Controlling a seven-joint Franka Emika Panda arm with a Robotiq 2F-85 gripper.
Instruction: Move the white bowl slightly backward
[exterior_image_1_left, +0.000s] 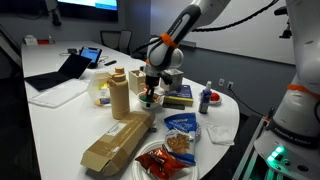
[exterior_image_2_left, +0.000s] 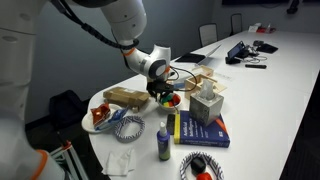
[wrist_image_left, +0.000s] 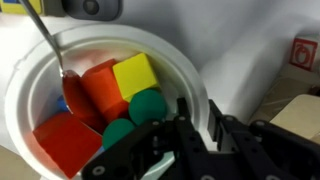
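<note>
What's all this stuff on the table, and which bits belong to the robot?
white bowl: one, white, under the hand
blocks: several, red-orange, yellow and green, inside the bowl
spoon: one, silvery, leaning in the bowl
cardboard box: one, brown, lying near the table edge
plate of snack bags: one, beside the cardboard box
tissue box: one, grey, next to the bowl
book: one, blue and yellow, flat by the tissue box
laptop: one, dark, far end
table: one, white
arm: one, white and black, reaching down
hand: one, black, at the bowl's rim
</note>
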